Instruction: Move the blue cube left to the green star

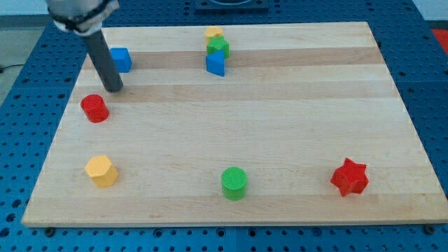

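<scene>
My tip (114, 89): plain dark rod end – no jaws to open or close, resting on the wooden board (280, 140).
Blue cube (121, 59): just above-right of my tip, apart.
Green star (218, 47): well right – between a yellow block (213, 32) and a blue triangular block (215, 64).
Red cylinder (94, 108): just below-left.

My tip (114, 89) sits just below-left of the blue cube (121, 59). Green star (218, 47) lies well right, near the board's (294, 126) top edge.
</scene>
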{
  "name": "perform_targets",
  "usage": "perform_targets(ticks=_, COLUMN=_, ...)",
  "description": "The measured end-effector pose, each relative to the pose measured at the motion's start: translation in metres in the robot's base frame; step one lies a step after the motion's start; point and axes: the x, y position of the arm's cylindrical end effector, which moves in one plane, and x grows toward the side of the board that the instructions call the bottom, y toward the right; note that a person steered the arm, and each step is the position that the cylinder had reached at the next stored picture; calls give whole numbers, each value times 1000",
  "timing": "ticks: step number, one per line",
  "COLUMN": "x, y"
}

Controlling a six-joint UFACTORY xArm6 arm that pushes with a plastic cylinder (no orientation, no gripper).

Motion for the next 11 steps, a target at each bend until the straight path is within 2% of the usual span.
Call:
perform_targets(ticks=1, x=-29, y=-50)
perform_targets(ticks=2, x=-40, y=-24)
perform_targets(ticks=3, x=-65, y=43)
perform_targets(ticks=4, x=-69, y=13)
perform_targets(ticks=5, x=-92, y=2)
perform_targets(ticks=6, x=-107, y=59)
perform_targets(ticks=7, x=-90, y=102)
perform_targets(ticks=8, x=-81, y=104)
perform_targets(ticks=9, x=-60, y=29)
perform_targets(ticks=10, x=-22, y=-3)
perform_targets(ticks=11, x=29, y=-1)
